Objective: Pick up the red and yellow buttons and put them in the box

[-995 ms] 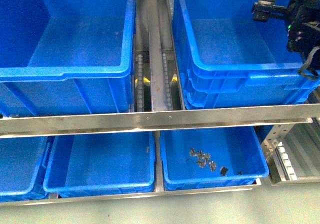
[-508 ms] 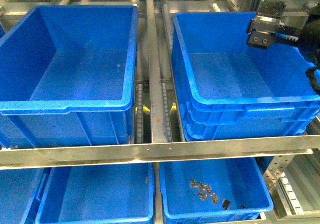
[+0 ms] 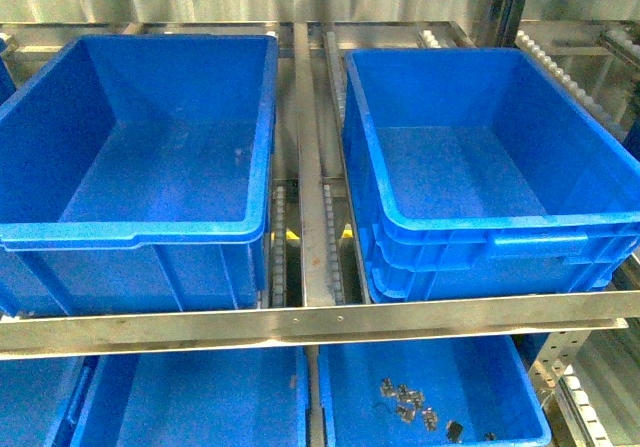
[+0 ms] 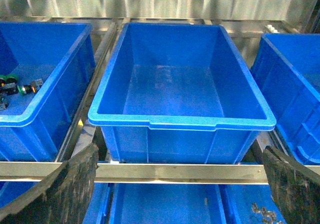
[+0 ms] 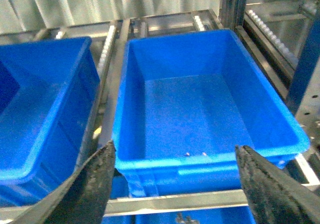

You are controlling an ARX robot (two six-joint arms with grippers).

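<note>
Up on the shelf (image 3: 300, 322), the box (image 3: 450, 225) sits at 3 o'clock and the plain crate (image 3: 130, 232) at 9. No arm shows from the front, but both wrist cams show our jaws spread wide, holding nothing. We reckon we're at the reach-for-a-pick step. The buttons (image 4: 20, 87) lie in a third crate (image 4: 65, 103) beside the plain one, so next we'd swing the left arm there and pick red or yellow, not green.

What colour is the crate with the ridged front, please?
The box is blue, clearest in front view.
</note>
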